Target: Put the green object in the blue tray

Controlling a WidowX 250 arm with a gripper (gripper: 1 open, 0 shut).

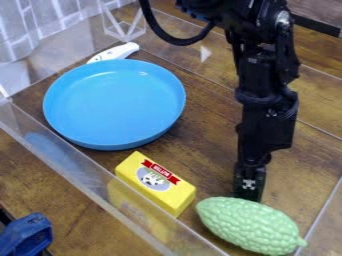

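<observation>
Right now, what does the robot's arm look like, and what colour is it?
The arm is all black, built from chunky blocks joined one above another. A thin black cable loops near its top. Its gripper is narrow and black, with small white speckled markings near the tip.

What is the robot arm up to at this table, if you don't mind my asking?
A single black robot arm is working toward the green object, a bumpy toy vegetable lying near the front edge. Its gripper points straight down, open and holding nothing, just above and behind the vegetable. The blue tray sits empty to the left, so the vegetable has not been picked up or moved yet. A yellow box with a red label lies between tray and vegetable.
</observation>
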